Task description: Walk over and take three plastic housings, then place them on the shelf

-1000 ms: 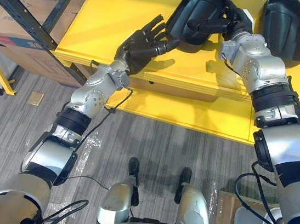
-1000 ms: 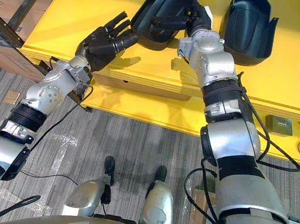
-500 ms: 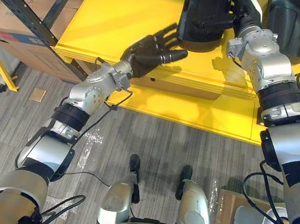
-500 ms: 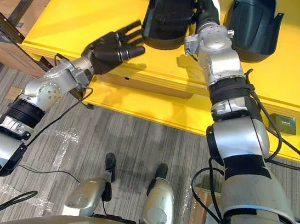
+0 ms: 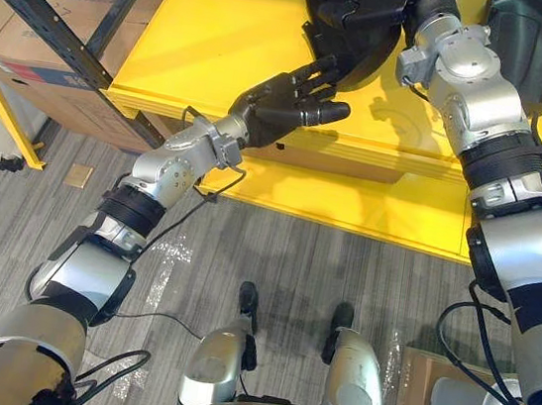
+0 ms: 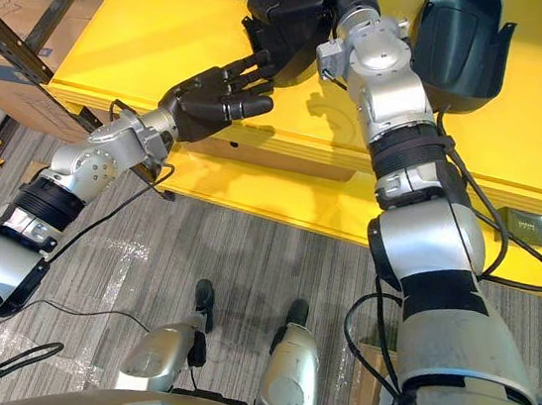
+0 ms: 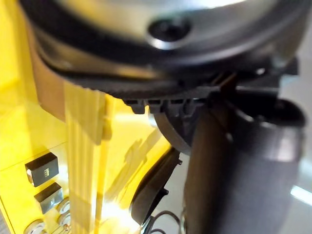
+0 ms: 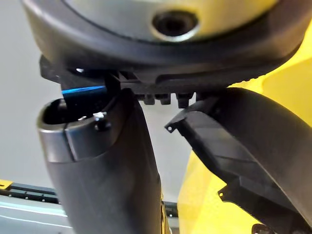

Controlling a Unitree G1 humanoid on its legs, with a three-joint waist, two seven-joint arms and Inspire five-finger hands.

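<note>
- Left eye view: the right hand works at the far side of the yellow table. Its fingers are curled round the rim of a black plastic housing, which is tipped up off the surface.
- Left hand: fingers straight and slightly spread, pointing far and right.
- Governing relation: the held housing lies just far of the left fingertips, and contact cannot be told. Its long axis runs roughly near to far, with the near end lowest.
- Judgement: the left hand is the free one and is placed to slide under that near end.
- A second housing rests on the table to the right, well apart from the left hand.
</note>
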